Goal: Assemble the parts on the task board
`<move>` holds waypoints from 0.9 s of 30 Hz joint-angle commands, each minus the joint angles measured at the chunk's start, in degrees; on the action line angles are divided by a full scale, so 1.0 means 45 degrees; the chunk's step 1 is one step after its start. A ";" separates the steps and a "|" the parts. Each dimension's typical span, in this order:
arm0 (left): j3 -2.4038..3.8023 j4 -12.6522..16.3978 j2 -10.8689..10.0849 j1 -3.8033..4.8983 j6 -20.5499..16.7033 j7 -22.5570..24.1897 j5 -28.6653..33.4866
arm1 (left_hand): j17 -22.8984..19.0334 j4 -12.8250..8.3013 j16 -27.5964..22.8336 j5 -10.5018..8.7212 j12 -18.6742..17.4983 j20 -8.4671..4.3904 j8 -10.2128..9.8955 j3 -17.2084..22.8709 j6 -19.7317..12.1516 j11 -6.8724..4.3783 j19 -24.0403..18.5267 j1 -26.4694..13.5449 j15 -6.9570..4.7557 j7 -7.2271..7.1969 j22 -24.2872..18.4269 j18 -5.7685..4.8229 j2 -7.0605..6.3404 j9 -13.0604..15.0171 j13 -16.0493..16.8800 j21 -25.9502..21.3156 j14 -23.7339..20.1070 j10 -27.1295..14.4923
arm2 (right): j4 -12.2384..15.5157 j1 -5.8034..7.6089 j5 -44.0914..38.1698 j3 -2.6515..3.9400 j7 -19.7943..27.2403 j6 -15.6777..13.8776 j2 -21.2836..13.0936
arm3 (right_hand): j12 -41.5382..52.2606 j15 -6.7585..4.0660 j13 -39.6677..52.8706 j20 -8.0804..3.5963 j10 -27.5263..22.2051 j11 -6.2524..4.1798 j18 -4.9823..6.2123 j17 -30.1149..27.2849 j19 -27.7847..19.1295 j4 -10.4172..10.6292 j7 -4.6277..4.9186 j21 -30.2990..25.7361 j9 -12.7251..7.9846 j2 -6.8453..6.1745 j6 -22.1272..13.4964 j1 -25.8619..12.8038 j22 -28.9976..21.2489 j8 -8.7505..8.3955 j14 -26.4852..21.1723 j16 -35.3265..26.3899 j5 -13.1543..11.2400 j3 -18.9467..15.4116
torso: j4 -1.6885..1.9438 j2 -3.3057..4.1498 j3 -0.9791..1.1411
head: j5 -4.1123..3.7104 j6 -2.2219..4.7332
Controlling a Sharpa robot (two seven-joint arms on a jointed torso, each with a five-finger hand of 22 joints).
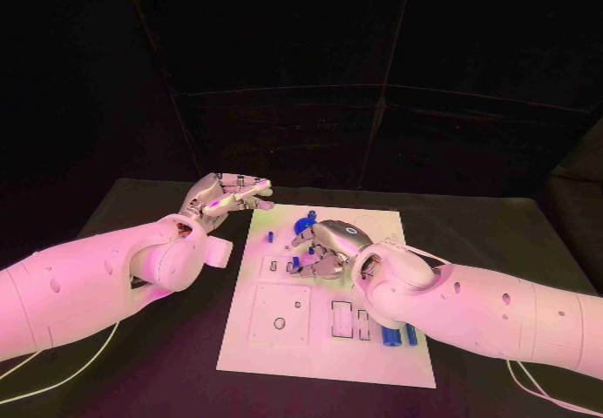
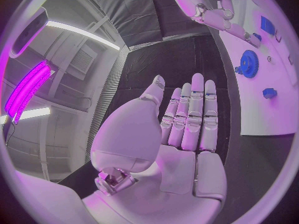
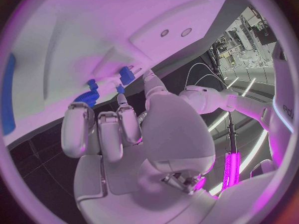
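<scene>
Nearest me, along the front part of the white task board (image 1: 315, 366), a couple of blue parts (image 1: 403, 335) lie at its right edge, close against the right forearm. The forearm crosses that corner, so I reckon a careless sweep of the arm could knock them off onto the counter (image 1: 151, 383).

Further in, the right robot hand (image 1: 329, 251) is over the middle of the board, palm down, fingers curled toward the surface. Small blue parts (image 1: 296, 261) sit just at its fingertips (image 3: 122, 100). From the wrist camera the fingers are bent in close to a small blue block (image 3: 127, 75) and a blue gear (image 3: 86, 97), but I cannot tell whether anything is pinched or merely touched. The risk here, as I judge it, is a part tipping or skidding away if the fingers press off-centre; the pieces look small and light, and the board looks smooth.

A blue gear-shaped part (image 2: 249, 63) stands on the board beyond that hand, seen from the left wrist, with another small blue piece (image 2: 269, 92) near it.

Farthest away, the left robot hand (image 1: 226, 197) hangs above the counter at the board's far left corner, raised, fingers stretched out and together, holding nothing. In its own wrist view the palm is flat and the fingers (image 2: 193, 114) lie straight side by side. If both hands close on the middle together, I would expect them to collide.
</scene>
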 commanded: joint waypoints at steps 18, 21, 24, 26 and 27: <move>0.0014 -0.0012 0.0255 0.0556 0.3318 -0.8988 -0.7742 | 1.3369 0.1698 1.4040 0.0102 0.3185 -0.2079 0.1034 -0.1241 0.1711 -0.1668 0.5094 -0.1954 -0.1848 -0.1436 0.2436 0.0040 0.0351 0.0824 0.2731 0.4347 0.4037 0.3577 | 0.2190 0.1617 0.5871 0.0035 0.3709 -0.1112 -0.3596 | -0.0183 0.0058 0.0749 0.0087 -0.0103 0.0013 -0.0062 0.1509 -0.0148 0.0353 -0.0105 -0.0147 0.0126 0.0558 0.0280 0.0763 -0.0210 0.0406 0.0954 -0.0123 0.0703 -0.0131 | -0.0044 -0.0425 0.0171 | 0.0196 -0.0043; 0.0013 -0.0063 0.0562 0.0792 0.3851 -1.0407 -0.8750 | 1.5329 0.2671 1.5674 0.0013 0.7410 -0.2328 0.2019 -0.1943 0.1397 -0.1825 0.5117 -0.2219 -0.2007 -0.1586 0.4788 -0.0218 0.0406 0.1606 0.6711 0.6672 0.4071 0.2892 | 0.2028 0.1921 0.6658 0.0034 0.3570 -0.1013 -0.3971 | -0.0170 0.0049 0.0761 0.0078 -0.0094 0.0002 -0.0061 0.1507 -0.0151 0.0342 -0.0118 -0.0151 0.0130 0.0590 0.0314 0.0777 -0.0218 0.0428 0.0953 -0.0126 0.0729 -0.0139 | -0.0040 -0.0519 0.0202 | 0.0192 -0.0099; 0.0005 -0.0241 0.0949 0.1042 0.4380 -1.1395 -0.9745 | 1.6060 0.3197 1.6208 0.0073 1.0347 -0.2480 0.3150 -0.2455 0.0779 -0.2004 0.6191 -0.2083 -0.2061 -0.1740 0.9339 -0.0739 0.0481 0.2538 0.9525 1.0271 0.4163 0.2270 | 0.1817 0.2124 0.7108 0.0033 0.3431 -0.0922 -0.4209 | -0.0174 0.0039 0.0756 0.0069 -0.0094 -0.0009 -0.0062 0.1499 -0.0150 0.0339 -0.0131 -0.0152 0.0136 0.0606 0.0351 0.0773 -0.0216 0.0452 0.0951 -0.0130 0.0744 -0.0158 | -0.0051 -0.0602 0.0248 | 0.0262 -0.0160; -0.0007 -0.0400 0.1249 0.1173 0.4768 -1.1779 -1.0439 | 1.6231 0.3378 1.6320 0.0010 1.0828 -0.2418 0.3609 -0.2605 0.0583 -0.1963 0.6254 -0.2184 -0.2134 -0.1747 1.0116 -0.0891 0.0648 0.2919 0.9978 1.0819 0.4192 0.2077 | 0.1696 0.2210 0.7266 0.0033 0.3333 -0.0849 -0.4290 | -0.0178 0.0035 0.0751 0.0066 -0.0097 -0.0014 -0.0060 0.1486 -0.0154 0.0339 -0.0137 -0.0156 0.0138 0.0610 0.0368 0.0767 -0.0225 0.0464 0.0949 -0.0136 0.0751 -0.0169 | -0.0051 -0.0648 0.0291 | 0.0277 -0.0231; -0.0045 -0.0474 0.1388 0.1238 0.4936 -1.1905 -1.0719 | 1.6282 0.3317 1.6358 -0.0028 1.1256 -0.2422 0.4142 -0.2807 0.0201 -0.1997 0.6303 -0.2146 -0.2143 -0.1758 1.0509 -0.0934 0.0707 0.3397 1.0343 1.1131 0.4197 0.1824 | 0.1645 0.2237 0.7313 0.0033 0.3297 -0.0817 -0.4311 | -0.0179 0.0035 0.0751 0.0065 -0.0097 -0.0015 -0.0060 0.1483 -0.0155 0.0340 -0.0138 -0.0157 0.0139 0.0610 0.0372 0.0766 -0.0227 0.0466 0.0948 -0.0137 0.0752 -0.0172 | -0.0039 -0.0670 0.0306 | 0.0265 -0.0247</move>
